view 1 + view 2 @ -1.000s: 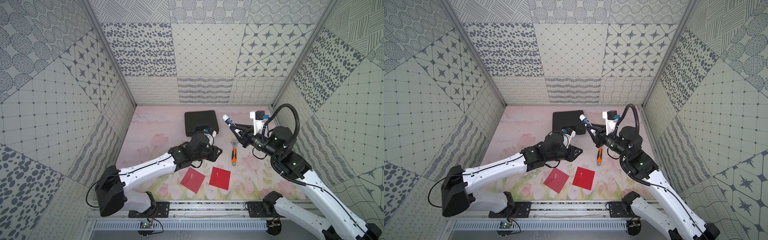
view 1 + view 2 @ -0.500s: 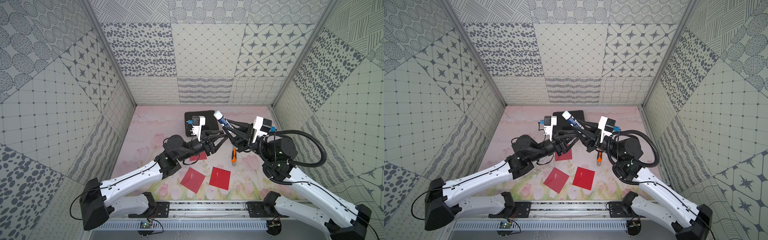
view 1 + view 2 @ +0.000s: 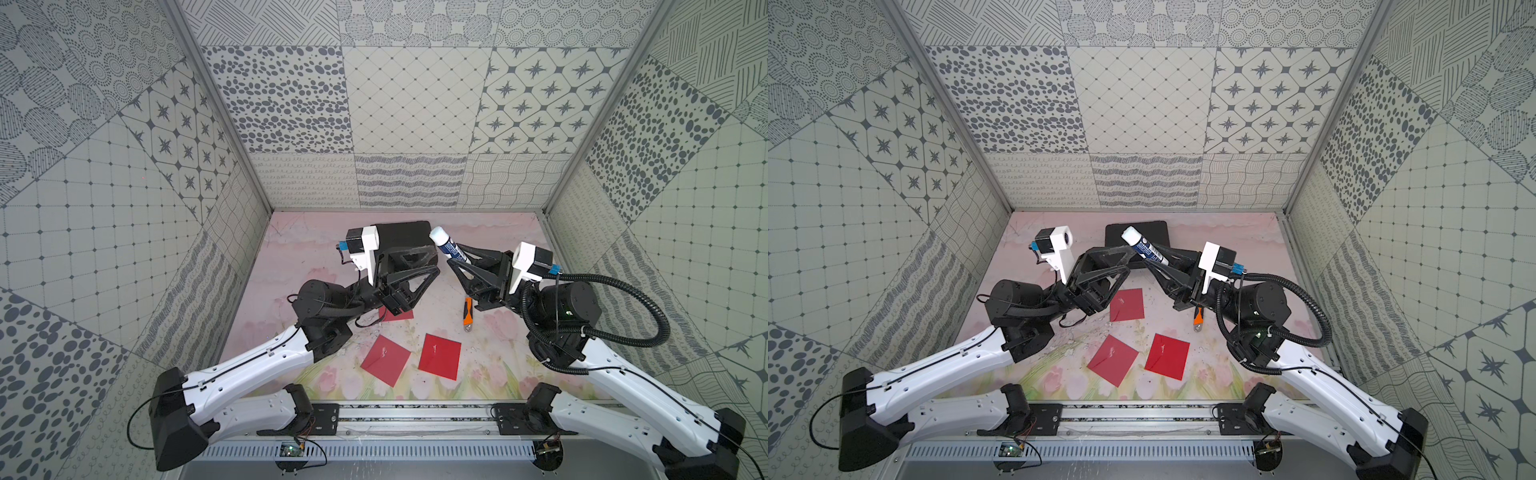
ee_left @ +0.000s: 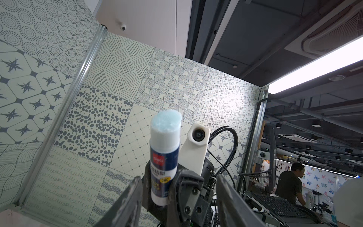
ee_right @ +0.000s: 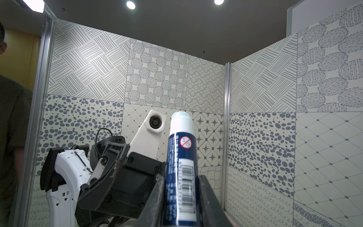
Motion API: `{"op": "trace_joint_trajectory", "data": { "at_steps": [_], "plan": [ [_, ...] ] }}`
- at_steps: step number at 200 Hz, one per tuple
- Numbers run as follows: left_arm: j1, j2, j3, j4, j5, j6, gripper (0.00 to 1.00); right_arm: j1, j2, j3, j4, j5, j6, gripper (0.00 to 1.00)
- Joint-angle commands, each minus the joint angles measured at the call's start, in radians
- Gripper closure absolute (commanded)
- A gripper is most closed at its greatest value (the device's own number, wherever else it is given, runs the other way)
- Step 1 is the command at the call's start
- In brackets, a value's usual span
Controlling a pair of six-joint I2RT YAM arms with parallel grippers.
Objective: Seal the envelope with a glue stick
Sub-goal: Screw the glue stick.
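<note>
- Your left end effector (image 3: 435, 258) is up in the air with its jaws apart and nothing between them, tips pointed at the glue end of the stick, close but not touching as far as I can tell.
- The glue stick (image 3: 446, 245) sits just off those tips. It's clamped low on its body in your right end effector (image 3: 453, 254) and tilted up and away from it. The left wrist view shows the cap is already off, with pale blue glue (image 4: 166, 121) poking out the top. I can't spot the cap anywhere.
- So my read on progress: the stick is picked up and opened, and that's it. No glue on paper yet, and the flap press is all to come.
- Three red envelopes lie flat below both end effectors: one under your left one (image 3: 1127, 304) and two more nearer the arm bases (image 3: 385, 359) (image 3: 440, 355). I can't tell which is the target, or whether any flap is open.
- An orange-and-black wrench (image 3: 468, 313) lies under your right end effector. Not your tool, so ignore it.
- The tabletop (image 3: 311, 249) is a pink floral mat, with a black pad (image 3: 1136, 235) at the back behind both end effectors.
- Patterned grey-and-white wall panels (image 3: 415, 104) box in three sides. Past them, the left wrist view catches a person (image 4: 290, 180) at a desk and a bright ceiling light (image 4: 314, 68).
</note>
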Motion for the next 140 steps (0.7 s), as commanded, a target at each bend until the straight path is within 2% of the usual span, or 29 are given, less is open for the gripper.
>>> {"op": "trace_joint_trajectory", "data": {
  "at_steps": [1,93,140],
  "plan": [
    [0.003,-0.008,0.027,0.055,0.005,0.086,0.39,0.023,0.018,0.032,0.043,-0.016,-0.020,1.00],
    [0.003,0.059,0.065,0.041,-0.040,0.123,0.52,0.078,0.043,0.037,0.034,0.043,-0.040,1.00],
    [0.002,0.067,0.069,0.043,-0.042,0.132,0.81,0.088,0.029,0.035,-0.002,0.066,-0.060,1.00]
  ]
}}
